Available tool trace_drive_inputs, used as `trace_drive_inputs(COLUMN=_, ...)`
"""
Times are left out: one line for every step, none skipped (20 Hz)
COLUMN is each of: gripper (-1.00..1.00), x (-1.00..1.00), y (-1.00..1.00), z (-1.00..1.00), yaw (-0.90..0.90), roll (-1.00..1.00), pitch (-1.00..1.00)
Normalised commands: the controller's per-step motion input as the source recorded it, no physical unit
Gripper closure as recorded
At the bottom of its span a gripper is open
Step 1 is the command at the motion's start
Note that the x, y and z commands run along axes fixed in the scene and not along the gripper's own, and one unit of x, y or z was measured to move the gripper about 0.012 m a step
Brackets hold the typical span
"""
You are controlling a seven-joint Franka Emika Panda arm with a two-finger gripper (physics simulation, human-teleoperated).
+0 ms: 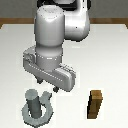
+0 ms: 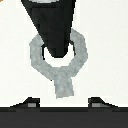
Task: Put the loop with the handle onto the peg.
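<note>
Above the surface (image 1: 115,60) hangs the end effector (image 1: 48,86), fingers apart and holding nothing. Just below it, toward the exterior view's left, the loop (image 1: 45,111) lies flat around the peg (image 1: 34,101), handle pointing back at the fingers. A block (image 1: 94,104) stands well apart on the exterior view's right, with bare white surface between.

**Even, bright simulator light; coarse, soft renders**

Both views are evenly and brightly lit, without glare. The white table (image 1: 15,60) is nearly blown out. The peg (image 1: 34,102) and wooden block (image 1: 94,104) cast only faint shadows. Edges look blocky and slightly blurred throughout
</note>
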Motion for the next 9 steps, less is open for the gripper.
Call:
trace_drive_inputs(gripper=-1.00, x=0.00, y=0.00, z=0.00, yaw=0.00, roll=0.00, pitch=0.00)
trace_drive_inputs(gripper=-1.00, x=0.00, y=0.00, z=0.00, yaw=0.00, roll=0.00, pitch=0.00)
trace_drive_inputs(gripper=-1.00, x=0.00, y=0.00, z=0.00, yaw=0.00, roll=0.00, pitch=0.00)
trace_drive_inputs(gripper=-1.00, x=0.00, y=0.00, z=0.00, yaw=0.00, roll=0.00, pitch=0.00)
trace_drive_inputs(gripper=-1.00, x=0.00, y=0.00, z=0.00, yaw=0.00, roll=0.00, pitch=0.00)
trace_drive_inputs(gripper=-1.00, x=0.00, y=0.00, z=0.00, yaw=0.00, roll=0.00, pitch=0.00)
trace_drive_inputs(gripper=-1.00, x=0.00, y=0.00, z=0.00, yaw=0.00, roll=0.00, pitch=0.00)
trace_drive_inputs(gripper=-1.00, x=0.00, y=0.00, z=0.00, yaw=0.00, roll=0.00, pitch=0.00)
trace_drive_inputs(gripper=-1.00, x=0.00, y=0.00, z=0.00, yaw=0.00, roll=0.00, pitch=0.00)
